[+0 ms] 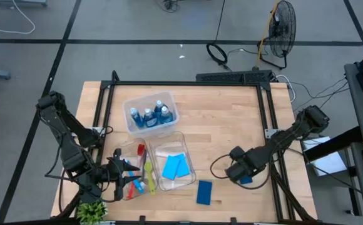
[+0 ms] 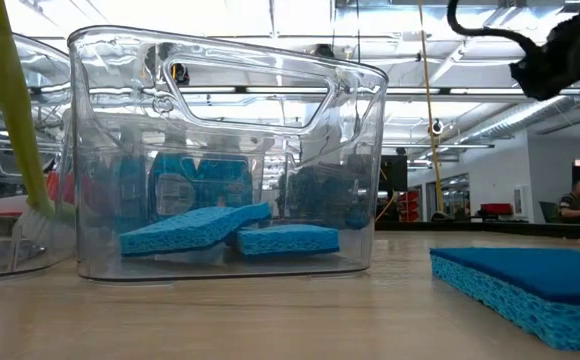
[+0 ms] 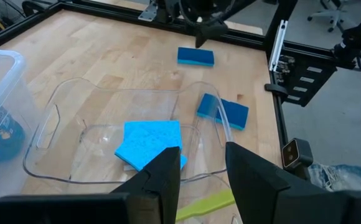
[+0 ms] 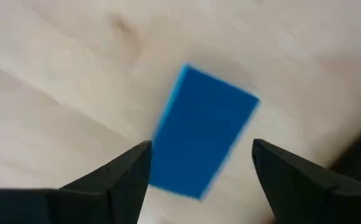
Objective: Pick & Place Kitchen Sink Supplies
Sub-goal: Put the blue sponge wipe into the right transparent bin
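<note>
I've got the right gripper [image 4: 199, 165] hanging over a loose blue sponge [image 4: 202, 130] near the table's right edge, fingers spread wide w/ nothing between them. In the right wrist view the sponge sits directly below and just ahead of the fingertips, lying flat on the wood, not touching either finger. Its long axis runs diagonal to the line between my fingers, so I judge the wrist needs some rotation before descent, else the pads meet corners rather than the long sides. In the high view this sponge [image 1: 246, 179] is mostly hidden under the gripper.

A second loose sponge [image 1: 204, 192] lies on the table well to the side, between the right gripper and the clear bin [image 1: 189, 170], closer to the bin. That bin already holds two sponges [image 1: 175, 166].

Left gripper [image 3: 202, 168] is far off by the brushes; it hovers at the bin's near side, fingers parted and empty, w/ a yellow-green brush [image 3: 205, 205] below them. From there both loose sponges lie beyond the bin, so the right arm is clearly nearer to the one beneath it; that pick is the right arm's, imo.
</note>
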Motion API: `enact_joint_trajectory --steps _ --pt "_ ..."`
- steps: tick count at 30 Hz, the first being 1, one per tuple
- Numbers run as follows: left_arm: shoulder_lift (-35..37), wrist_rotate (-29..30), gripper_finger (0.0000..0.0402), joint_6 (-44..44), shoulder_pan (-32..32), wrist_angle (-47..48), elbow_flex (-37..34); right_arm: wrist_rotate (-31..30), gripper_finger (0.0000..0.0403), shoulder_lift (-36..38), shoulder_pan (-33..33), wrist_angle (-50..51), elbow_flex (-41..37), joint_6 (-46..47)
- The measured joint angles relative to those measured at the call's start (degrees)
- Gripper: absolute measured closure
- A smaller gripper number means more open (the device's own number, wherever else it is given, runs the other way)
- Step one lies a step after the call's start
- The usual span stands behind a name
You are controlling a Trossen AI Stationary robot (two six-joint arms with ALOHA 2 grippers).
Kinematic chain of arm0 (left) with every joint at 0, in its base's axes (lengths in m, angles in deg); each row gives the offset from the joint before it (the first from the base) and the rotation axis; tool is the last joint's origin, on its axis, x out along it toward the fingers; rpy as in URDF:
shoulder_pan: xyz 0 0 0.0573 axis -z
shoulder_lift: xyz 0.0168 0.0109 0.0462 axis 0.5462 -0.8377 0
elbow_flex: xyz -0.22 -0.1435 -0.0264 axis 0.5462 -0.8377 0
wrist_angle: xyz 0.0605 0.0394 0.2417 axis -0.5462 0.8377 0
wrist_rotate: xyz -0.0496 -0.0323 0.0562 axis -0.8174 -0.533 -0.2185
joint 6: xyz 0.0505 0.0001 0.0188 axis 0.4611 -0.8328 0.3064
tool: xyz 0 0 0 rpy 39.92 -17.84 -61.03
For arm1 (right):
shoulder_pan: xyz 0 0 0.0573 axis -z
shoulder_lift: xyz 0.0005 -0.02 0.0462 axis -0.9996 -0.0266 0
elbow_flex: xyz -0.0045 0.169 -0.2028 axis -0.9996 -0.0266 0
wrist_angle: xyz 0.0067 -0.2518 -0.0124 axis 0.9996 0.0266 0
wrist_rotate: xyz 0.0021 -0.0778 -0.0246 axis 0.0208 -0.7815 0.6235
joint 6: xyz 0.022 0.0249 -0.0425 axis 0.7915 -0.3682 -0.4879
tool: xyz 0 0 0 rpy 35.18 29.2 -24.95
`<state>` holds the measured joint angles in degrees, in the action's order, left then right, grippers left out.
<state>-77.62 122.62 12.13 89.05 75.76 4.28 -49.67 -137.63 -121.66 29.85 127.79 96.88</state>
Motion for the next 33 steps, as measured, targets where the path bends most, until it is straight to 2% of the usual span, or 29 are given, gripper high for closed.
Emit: enact_joint_trajectory --steps 2,5,8,12,17,23,33 --pt "-0.02 0.00 0.0270 0.00 0.00 -0.01 0.00 -2.11 0.0137 0.30 -0.63 -2.89 -1.67 1.96" --pt "-0.01 0.01 0.0270 0.00 0.00 -0.02 0.00 -1.60 0.0137 0.21 -1.21 -10.82 -5.89 0.34" --pt "-0.02 0.00 0.0270 0.00 0.00 0.00 0.00 2.77 0.0138 0.23 -1.21 -17.72 -11.21 1.42" --pt "-0.02 0.00 0.0270 0.00 0.00 0.00 0.00 8.53 0.0138 0.44 -0.92 -19.80 -16.54 6.47" --pt "-0.02 0.00 0.0270 0.00 0.00 0.00 0.00 8.46 0.0138 0.41 -0.88 -22.10 -19.24 6.60" --pt "-0.02 0.00 0.0270 0.00 0.00 -0.01 -0.01 7.13 0.0138 0.62 1.44 -27.51 -19.43 -7.58" --pt "-0.02 0.00 0.0270 0.00 0.00 0.00 -0.02 7.10 0.0138 0.41 1.94 -26.28 -19.48 -24.23"
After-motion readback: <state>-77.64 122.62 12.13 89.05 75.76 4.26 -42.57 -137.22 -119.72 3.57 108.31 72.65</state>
